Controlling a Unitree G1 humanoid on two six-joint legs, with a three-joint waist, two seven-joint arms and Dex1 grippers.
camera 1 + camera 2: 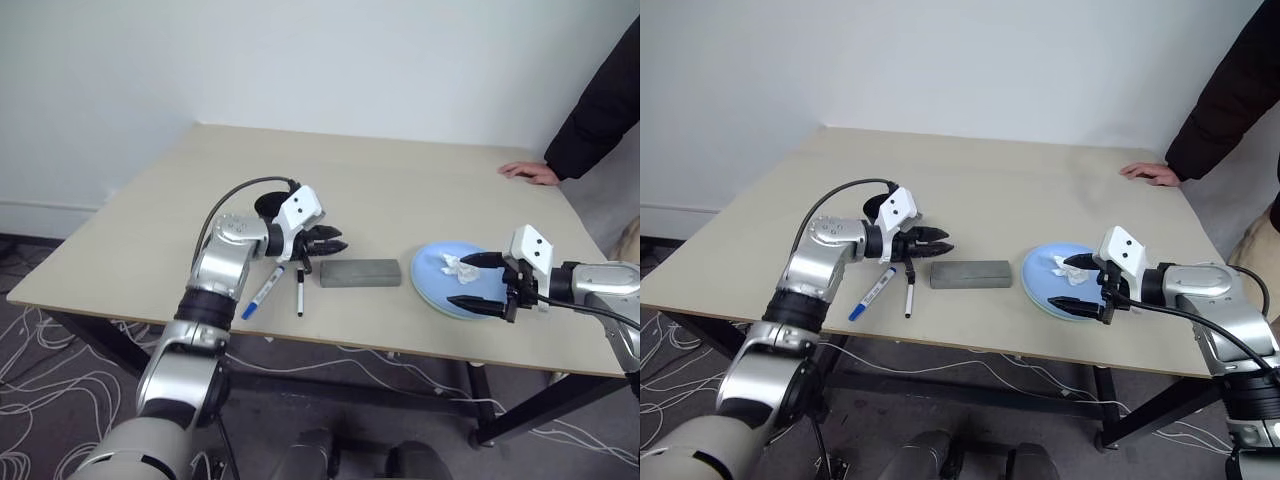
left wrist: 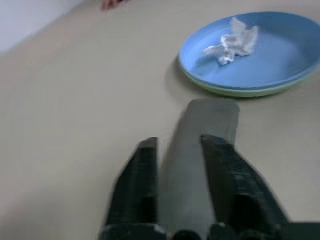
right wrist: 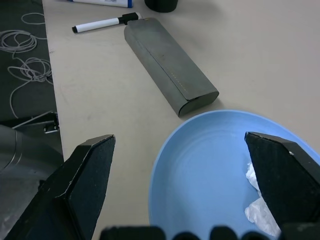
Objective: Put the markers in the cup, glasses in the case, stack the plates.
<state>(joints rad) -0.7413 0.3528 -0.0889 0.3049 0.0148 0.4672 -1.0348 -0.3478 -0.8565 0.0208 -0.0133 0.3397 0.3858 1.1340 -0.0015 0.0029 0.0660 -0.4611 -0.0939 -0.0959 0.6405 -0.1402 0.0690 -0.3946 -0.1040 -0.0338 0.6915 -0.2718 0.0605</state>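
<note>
**Plates stacked, case shut, markers out on the table**

We see the left gripper (image 1: 334,241) hanging just above the table (image 1: 400,190) between the cup (image 1: 268,206) and the case (image 1: 360,272), its two black fingers (image 2: 141,180) a little apart with nothing between them. In the left wrist view they frame the near end of the grey case, which lies flat with its lid down. The glasses we cannot make out anywhere. Both markers lie loose beside the case's left end: the blue marker (image 1: 265,291) angled toward the table edge, the black marker (image 1: 299,290) just beside it, one end close to the case's corner. The black cup stands upright behind the left wrist.

Over on the right, the blue plate (image 1: 437,283) sits on top of the green plate (image 2: 235,91), a crumpled tissue (image 1: 459,267) lying in it. The right gripper (image 1: 478,281) hovers over that stack, fingers spread wide and empty.

At the far corner, a person's hand (image 1: 530,172) rests on the table.
</note>
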